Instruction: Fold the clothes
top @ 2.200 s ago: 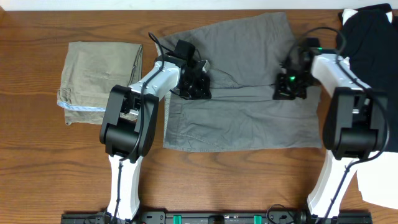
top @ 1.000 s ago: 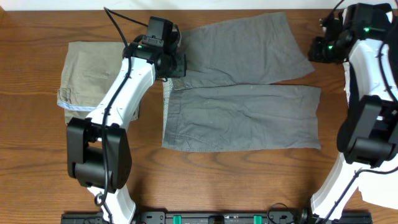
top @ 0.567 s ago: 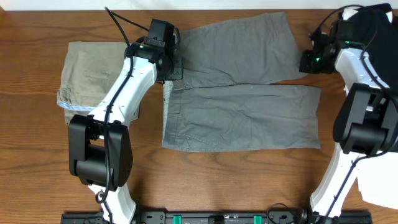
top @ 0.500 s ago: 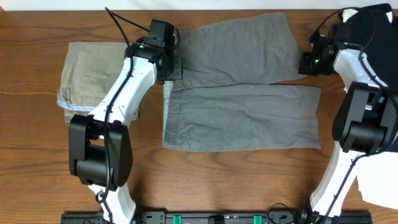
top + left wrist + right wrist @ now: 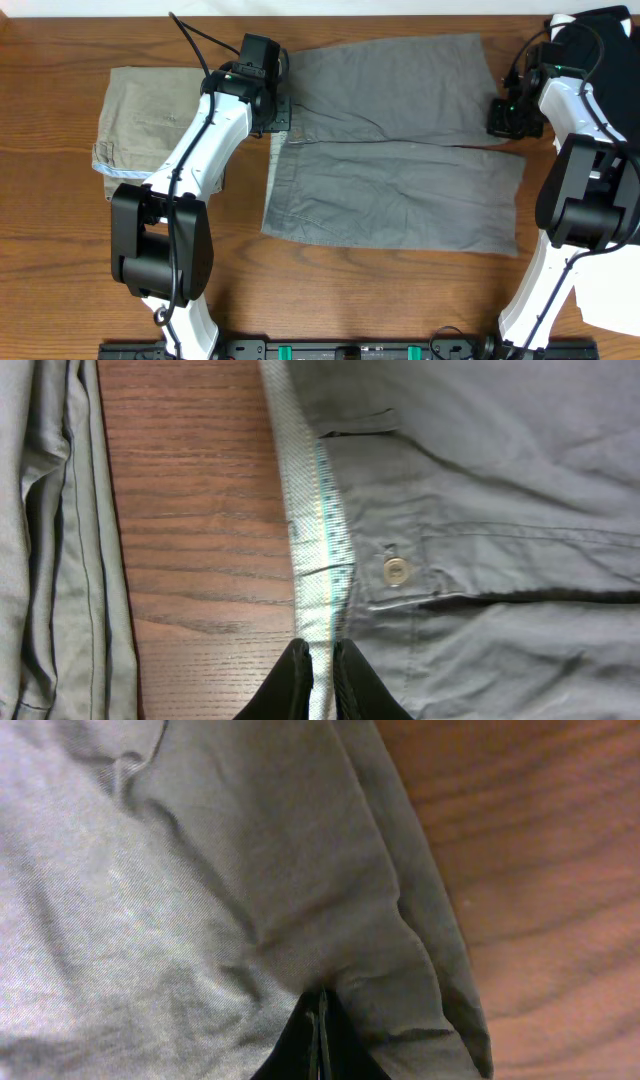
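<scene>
**Overhead view, read left to right.**

- **Olive shorts** (image 5: 160, 120), at 9 o'clock on the table (image 5: 60, 260). They lie folded, with pale lining along the near edge. I judge them finished and set aside, clear of the work.
- **My left hand** (image 5: 278, 110) is shut and empty above the far end of the waistband (image 5: 322, 530) of the grey shorts (image 5: 400, 190). In the left wrist view the pale band lies below my fingers (image 5: 295, 685), with a button (image 5: 397, 570) just beside it.
- **Grey shorts**, at the table's centre. They lie flat, with the long axis running 9 to 3. The waistband faces 9 o'clock and both legs point to 3 o'clock. The far leg lies toward 12 and the near leg toward 6.
- **My right hand** (image 5: 508, 118) is closed tight on the hem (image 5: 430, 970) of the far leg, at its 3 o'clock end. The right wrist view shows the cloth pinched between my fingertips.

Only my right hand holds the far half. I judge it is adjusting the far leg so that it lies flat.

- **Black garment** (image 5: 600, 40), at 1 o'clock, and **white garment** (image 5: 610, 300), at 4 o'clock. Both sit at the table's edge and appear unfolded.
</scene>
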`<act>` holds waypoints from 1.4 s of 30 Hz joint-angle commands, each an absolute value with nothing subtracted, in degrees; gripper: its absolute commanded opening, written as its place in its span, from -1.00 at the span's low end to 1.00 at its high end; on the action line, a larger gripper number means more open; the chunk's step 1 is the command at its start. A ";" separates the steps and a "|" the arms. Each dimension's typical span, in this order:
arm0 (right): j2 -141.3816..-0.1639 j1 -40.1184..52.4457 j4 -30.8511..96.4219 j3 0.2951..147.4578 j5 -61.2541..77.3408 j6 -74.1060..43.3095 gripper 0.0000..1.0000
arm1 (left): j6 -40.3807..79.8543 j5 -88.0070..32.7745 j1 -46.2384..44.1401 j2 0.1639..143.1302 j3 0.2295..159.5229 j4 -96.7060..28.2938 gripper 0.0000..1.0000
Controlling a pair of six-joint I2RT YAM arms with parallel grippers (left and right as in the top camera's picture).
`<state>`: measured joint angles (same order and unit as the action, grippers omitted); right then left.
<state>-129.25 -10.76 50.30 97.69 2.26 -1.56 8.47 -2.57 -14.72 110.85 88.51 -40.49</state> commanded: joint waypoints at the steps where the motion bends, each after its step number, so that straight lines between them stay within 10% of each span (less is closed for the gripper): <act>1: -131.83 -11.92 50.98 94.80 -3.11 -4.62 -0.97 | 7.09 -1.63 -14.41 111.37 87.96 -40.42 -0.77; 14: -125.25 -8.78 52.16 103.48 14.63 0.93 -0.98 | 7.11 -1.91 -14.41 111.48 87.96 -29.71 -0.76; 42: -141.67 -6.37 6.11 103.02 10.35 -2.92 -0.92 | 3.99 -1.89 -14.41 124.62 87.96 -12.75 -0.88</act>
